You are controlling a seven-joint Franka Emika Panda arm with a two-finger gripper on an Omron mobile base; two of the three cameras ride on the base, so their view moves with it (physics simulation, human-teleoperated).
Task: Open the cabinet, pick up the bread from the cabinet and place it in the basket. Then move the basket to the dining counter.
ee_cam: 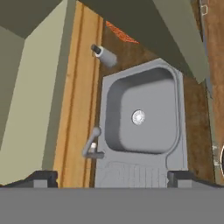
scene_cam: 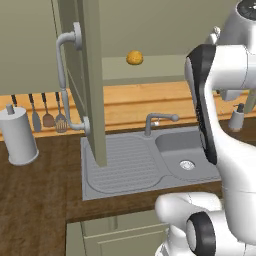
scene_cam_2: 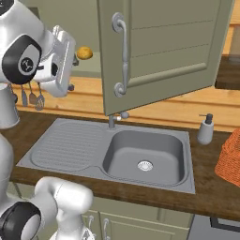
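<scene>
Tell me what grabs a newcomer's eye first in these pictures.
The cabinet door hangs wide open over the grey sink, showing the small golden bread alone on its shelf. The white arm's open gripper looks down at the sink, and the orange basket sits at the counter's right edge.

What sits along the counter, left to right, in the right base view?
Hanging utensils → sink drainboard → tap → sink bowl → soap bottle → orange basket at the right edge.
</scene>
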